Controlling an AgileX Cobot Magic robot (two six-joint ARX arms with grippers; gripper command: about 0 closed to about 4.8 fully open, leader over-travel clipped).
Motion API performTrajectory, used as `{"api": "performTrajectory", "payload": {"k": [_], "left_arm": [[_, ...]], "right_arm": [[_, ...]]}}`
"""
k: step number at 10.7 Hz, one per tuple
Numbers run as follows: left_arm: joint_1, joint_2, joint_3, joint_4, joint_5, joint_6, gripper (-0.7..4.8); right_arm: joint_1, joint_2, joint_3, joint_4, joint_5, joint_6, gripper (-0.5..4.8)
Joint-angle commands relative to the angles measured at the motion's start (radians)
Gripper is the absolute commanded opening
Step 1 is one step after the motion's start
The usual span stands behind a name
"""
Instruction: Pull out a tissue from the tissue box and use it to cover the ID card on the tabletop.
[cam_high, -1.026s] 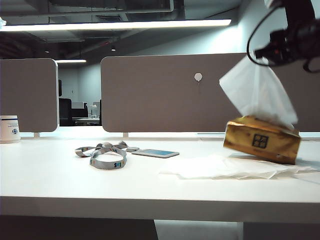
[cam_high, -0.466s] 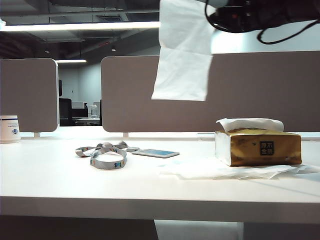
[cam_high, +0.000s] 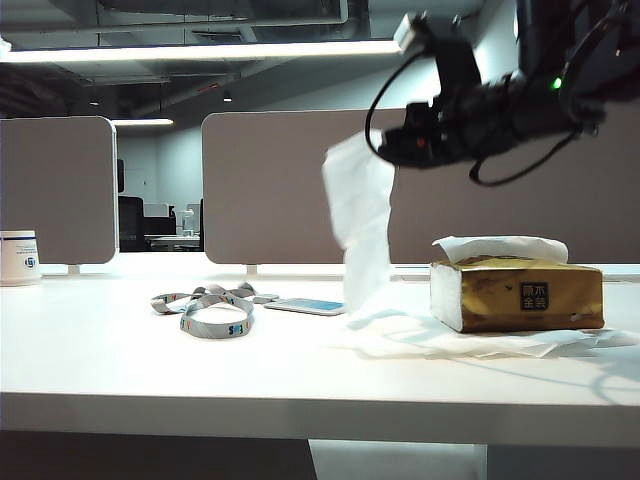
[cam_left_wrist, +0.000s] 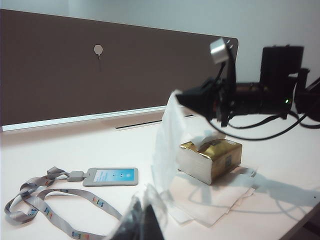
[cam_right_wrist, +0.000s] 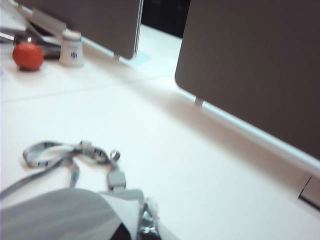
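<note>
Office — desk partitions (cam_high: 330, 185), lanyard (cam_high: 210, 310)

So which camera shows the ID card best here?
The left wrist view: the ID card lies face-up, whole, joined to its lanyard. The exterior view shows it edge-on as a thin strip, partly behind the hanging tissue. In the right wrist view the tissue hides it.

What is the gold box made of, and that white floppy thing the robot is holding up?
The tissue box looks like shiny gold plastic film, a soft pack: it glints and wrinkles. The tissue hanging from the right gripper looks like thin soft paper: it droops, folds, and the light shows through slightly.
</note>
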Motion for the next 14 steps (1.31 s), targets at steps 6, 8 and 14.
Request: {"api": "performTrajectory", "payload": {"k": [6,8,14], "left_arm": [[-0.001,0.001,0.004,0.012,0.000,-0.003,-0.05],[-0.001,0.001,0.004,0.011,0.000,-0.003,-0.05],[-0.001,0.001,0.004,0.011,0.001,-0.003,-0.06]], "right_arm": [[0.002,0.215,0.213,-0.038,0.009,0.002,-0.06],[0.002,0.305,0.292,-0.045,0.009,0.006,-0.06],[0.002,0.468,0.508,-0.122,0.005,0.005,-0.06]]}}
